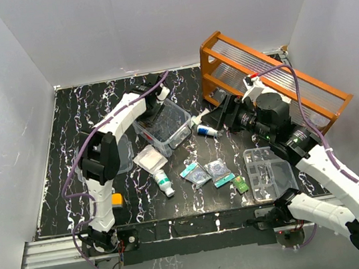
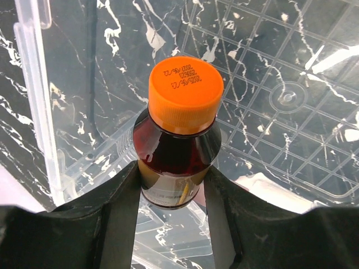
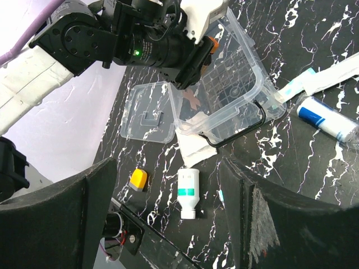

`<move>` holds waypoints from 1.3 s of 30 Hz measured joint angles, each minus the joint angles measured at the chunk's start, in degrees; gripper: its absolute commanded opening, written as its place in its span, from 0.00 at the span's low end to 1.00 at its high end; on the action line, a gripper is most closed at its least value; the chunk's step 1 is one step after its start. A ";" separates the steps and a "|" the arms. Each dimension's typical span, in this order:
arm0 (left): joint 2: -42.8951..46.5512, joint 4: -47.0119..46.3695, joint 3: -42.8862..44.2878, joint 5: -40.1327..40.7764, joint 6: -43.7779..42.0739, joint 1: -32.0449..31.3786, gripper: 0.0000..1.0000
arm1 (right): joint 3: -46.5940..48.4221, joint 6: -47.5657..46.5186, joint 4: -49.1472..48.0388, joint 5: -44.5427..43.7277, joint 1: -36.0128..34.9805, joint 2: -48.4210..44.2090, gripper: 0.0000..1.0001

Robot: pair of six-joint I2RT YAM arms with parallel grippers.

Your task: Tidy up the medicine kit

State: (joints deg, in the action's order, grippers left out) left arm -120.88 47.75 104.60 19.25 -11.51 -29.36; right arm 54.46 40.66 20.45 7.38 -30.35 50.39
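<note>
Left gripper [image 2: 173,176]: pinching orange-capped amber bottle [image 2: 185,92] over medicine kit [image 2: 286,98].
Right gripper [image 3: 168,167]: spread, empty, right of medicine kit.

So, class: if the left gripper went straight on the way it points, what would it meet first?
The left gripper holds a bottle base-first over the open box, so the base would probably meet the box floor first. How far off that is, the picture does not show.
</note>
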 measured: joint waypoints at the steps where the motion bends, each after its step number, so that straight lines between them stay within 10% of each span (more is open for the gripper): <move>1: -0.02 0.07 0.00 0.42 -0.07 0.00 0.24 | -0.02 0.00 -0.02 0.09 0.00 0.07 0.72; 26: -4.96 3.37 4.17 6.47 -1.57 0.00 0.56 | -1.16 3.06 -0.04 -0.11 0.00 -0.15 0.71; 39: -4.94 2.95 6.23 3.54 -1.33 0.02 0.36 | -2.51 3.41 0.11 -0.37 0.00 -0.46 0.71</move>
State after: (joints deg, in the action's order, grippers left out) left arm -125.82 50.70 110.83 22.79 -12.84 -29.34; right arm 51.94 44.07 20.56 7.01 -30.35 49.93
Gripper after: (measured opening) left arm 0.378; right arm 0.714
